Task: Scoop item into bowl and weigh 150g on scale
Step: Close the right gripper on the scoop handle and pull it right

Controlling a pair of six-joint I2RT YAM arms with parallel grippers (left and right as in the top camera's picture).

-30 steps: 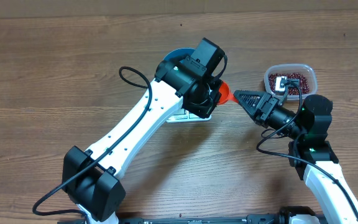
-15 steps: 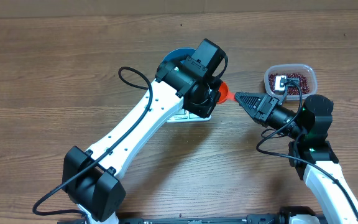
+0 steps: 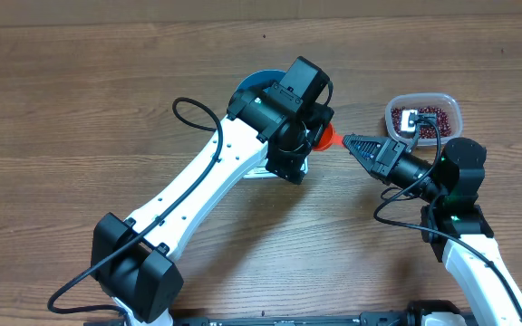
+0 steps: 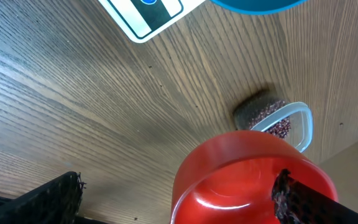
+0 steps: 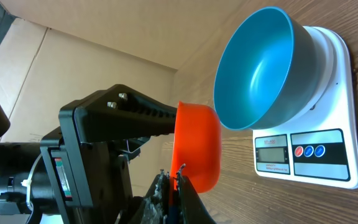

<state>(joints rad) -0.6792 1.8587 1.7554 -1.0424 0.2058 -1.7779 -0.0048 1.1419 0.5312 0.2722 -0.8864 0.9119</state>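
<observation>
- The blue bowl (image 5: 260, 68) sits on the white kitchen scale (image 5: 328, 155) and its inside shows no beans. The left arm hangs just above it, so a careless move of this arm can push the bowl off the scale.
- The left gripper (image 4: 178, 180) stands wide open. The red scoop (image 4: 247, 174) is between its fingers, but they do not press it. If this gripper leaves sideways, one finger can catch the scoop and twist it.
- The right gripper (image 3: 348, 141) is closed on a thin part of the scoop, only with its tips. I judge this hold as small, so the scoop may turn or slip when it digs.
- The beans (image 3: 429, 113) lie in the clear plastic container (image 3: 451, 107) at the far right, near the right arm. A hard push of the scoop can slide this light container or throw beans onto the table (image 3: 80, 109).
</observation>
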